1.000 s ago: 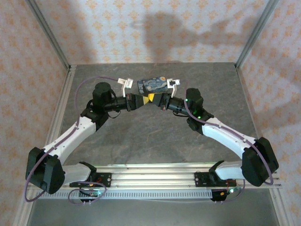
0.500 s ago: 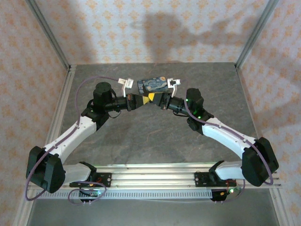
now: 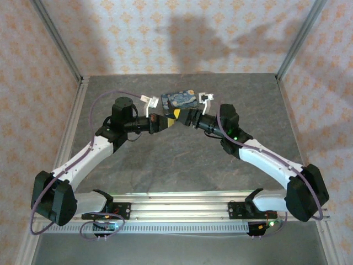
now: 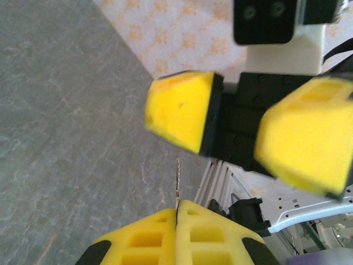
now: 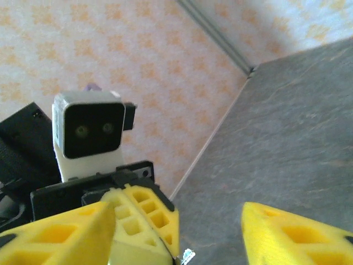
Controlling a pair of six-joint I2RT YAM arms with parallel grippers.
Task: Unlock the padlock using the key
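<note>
Left gripper (image 4: 176, 221): ribbed yellow foam pads clenched on the thin, pale metal key (image 4: 177, 179), tip protruding. Right gripper (image 4: 237, 130): blocky yellow pads spread apart, facing it. We note both arms slightly shifted since a second ago.

Centre of bench (image 3: 182, 165): left claw (image 3: 167, 118), key (image 4: 177, 178) between its tips, faces right claw (image 3: 186, 116); tin (image 3: 179, 99) just behind both.

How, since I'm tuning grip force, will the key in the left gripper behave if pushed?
The key looks a thin metal sliver, so probably stiff and light. The left gripper pinches it in soft foam, so a sideways push might pivot it.
</note>
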